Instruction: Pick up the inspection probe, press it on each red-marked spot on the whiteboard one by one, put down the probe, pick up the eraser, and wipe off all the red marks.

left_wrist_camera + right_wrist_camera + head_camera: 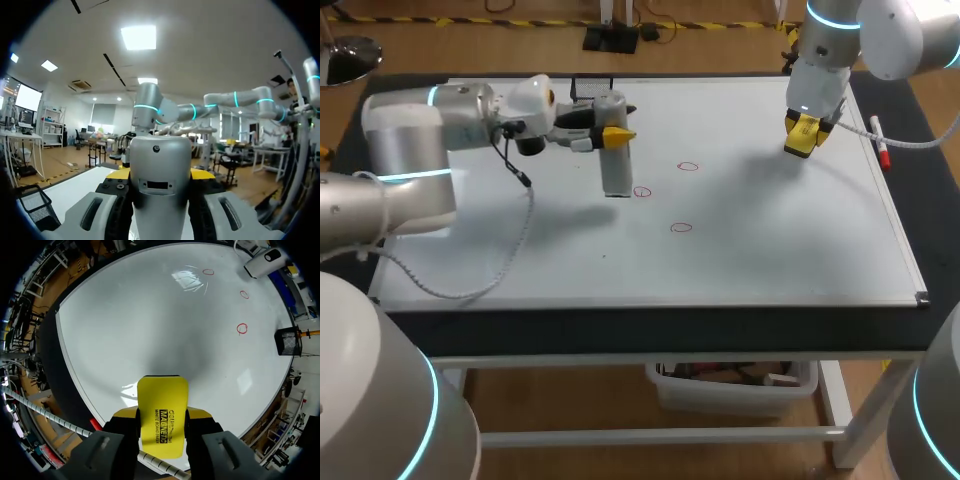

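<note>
My left gripper (617, 133) is clamped on the inspection probe (614, 165), a grey cylinder standing upright over the whiteboard (770, 250). In the left wrist view its yellow tips sit against the probe's two sides. The probe's lower end is down by the board just beside the middle red mark (642, 191), on that mark's left. I cannot tell whether it touches the surface. The far red mark (688, 166) and the near red mark (681, 228) lie a little to the right of the probe, apart from it. My right gripper (804, 137) hangs above the board's far right part, well away from the marks. It is pinching the yellow eraser (162, 405), which is held flat between its fingers. A red marker (882, 146) lies along the board's right edge, and a black mesh basket (286, 341) sits at the far edge.
</note>
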Robot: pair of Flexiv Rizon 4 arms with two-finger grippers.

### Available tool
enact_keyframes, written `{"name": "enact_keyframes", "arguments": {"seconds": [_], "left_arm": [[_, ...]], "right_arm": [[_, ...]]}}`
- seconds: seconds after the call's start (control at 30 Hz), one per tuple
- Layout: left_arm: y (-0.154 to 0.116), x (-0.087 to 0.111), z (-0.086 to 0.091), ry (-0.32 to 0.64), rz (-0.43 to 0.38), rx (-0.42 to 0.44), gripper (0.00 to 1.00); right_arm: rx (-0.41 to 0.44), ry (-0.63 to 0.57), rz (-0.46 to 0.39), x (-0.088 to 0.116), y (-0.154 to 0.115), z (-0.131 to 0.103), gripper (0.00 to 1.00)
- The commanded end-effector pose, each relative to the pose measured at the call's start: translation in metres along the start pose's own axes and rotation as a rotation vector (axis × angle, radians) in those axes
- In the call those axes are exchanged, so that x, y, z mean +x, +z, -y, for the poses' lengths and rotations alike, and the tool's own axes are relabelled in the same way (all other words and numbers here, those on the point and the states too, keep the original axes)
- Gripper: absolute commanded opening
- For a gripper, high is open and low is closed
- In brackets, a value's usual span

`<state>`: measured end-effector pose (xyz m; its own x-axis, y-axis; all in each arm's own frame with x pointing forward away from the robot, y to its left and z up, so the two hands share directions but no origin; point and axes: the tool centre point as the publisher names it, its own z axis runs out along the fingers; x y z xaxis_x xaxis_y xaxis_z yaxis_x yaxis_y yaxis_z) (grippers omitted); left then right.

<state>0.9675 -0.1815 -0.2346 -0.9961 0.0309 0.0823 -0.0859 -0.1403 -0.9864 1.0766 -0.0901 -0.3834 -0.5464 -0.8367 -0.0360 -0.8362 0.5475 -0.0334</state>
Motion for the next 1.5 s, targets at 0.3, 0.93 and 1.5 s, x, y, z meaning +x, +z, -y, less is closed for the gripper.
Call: {"name": "enact_keyframes", "arguments": {"seconds": [0.3, 0.93, 1.5], "left_arm": [[0.024, -0.018, -0.020, -0.009, -0.118, 0.011, 0.00], [0.040, -0.036, -0.036, 0.014, -0.121, -0.012, 0.00], [0.035, -0.042, -0.047, -0.005, -0.101, -0.015, 0.00]], "right_arm": [[0.002, -0.002, -0.004, 0.000, -0.001, 0.001, 0.00], [0.002, -0.002, -0.004, 0.000, -0.001, 0.001, 0.00], [0.002, -0.002, -0.004, 0.000, -0.001, 0.001, 0.00]]}}
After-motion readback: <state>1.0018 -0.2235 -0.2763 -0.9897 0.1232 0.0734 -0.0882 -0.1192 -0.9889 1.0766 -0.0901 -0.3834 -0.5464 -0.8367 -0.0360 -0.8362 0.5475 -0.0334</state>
